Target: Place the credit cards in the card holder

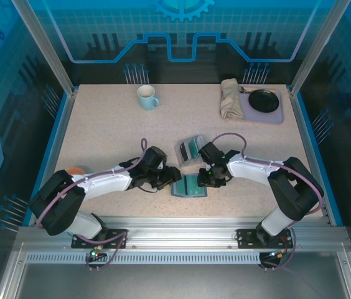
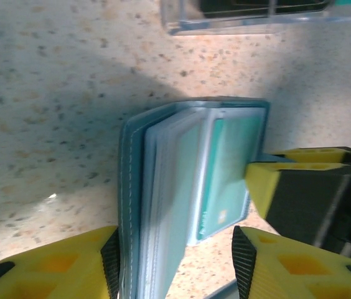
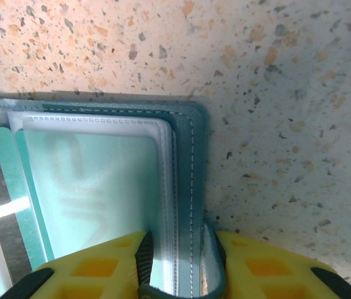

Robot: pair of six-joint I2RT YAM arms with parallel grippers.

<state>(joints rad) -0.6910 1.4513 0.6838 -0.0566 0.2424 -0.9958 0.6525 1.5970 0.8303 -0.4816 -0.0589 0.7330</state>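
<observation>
Yellow fingers (image 3: 88, 271) of the right gripper (image 3: 182, 258) sit closest in its wrist view, nearly shut and pinching the stitched cover edge and clear sleeves of the card holder (image 3: 185, 156). Teal card (image 3: 94, 180) shows behind the frosted sleeve there.

Card holder (image 1: 188, 185) lies open and flat on the table (image 1: 101, 124), at 6 o'clock of table centre, close to the near edge. In the left wrist view the card holder (image 2: 163, 187) shows its sleeves fanned, with a teal card (image 2: 228, 168) tucked in the sleeve on the right.

Left gripper (image 2: 175, 255) straddles one end of it, jaws part open. One pad (image 2: 110, 261) sits against the cover's outer edge; the other pad stands clear, with bare table between. No firm hold seen. From above, the left gripper (image 1: 166, 180) is at 9 o'clock of the holder and the right gripper (image 1: 211, 177) at 2 to 3 o'clock.

Clear rack (image 1: 189, 149) stands just beside the holder at 12 o'clock, with more credit cards (image 1: 192, 147) in it.

Further out: pale mug (image 1: 147, 96) at 11 o'clock, far side. Purple tray (image 1: 278, 115) at 1 o'clock, with a black bowl (image 1: 262, 99) on it and a beige cloth (image 1: 230, 98) over its left edge. Small orange thing (image 1: 76, 169) at 9 o'clock, partly hidden by the left arm; can't tell what it is.
</observation>
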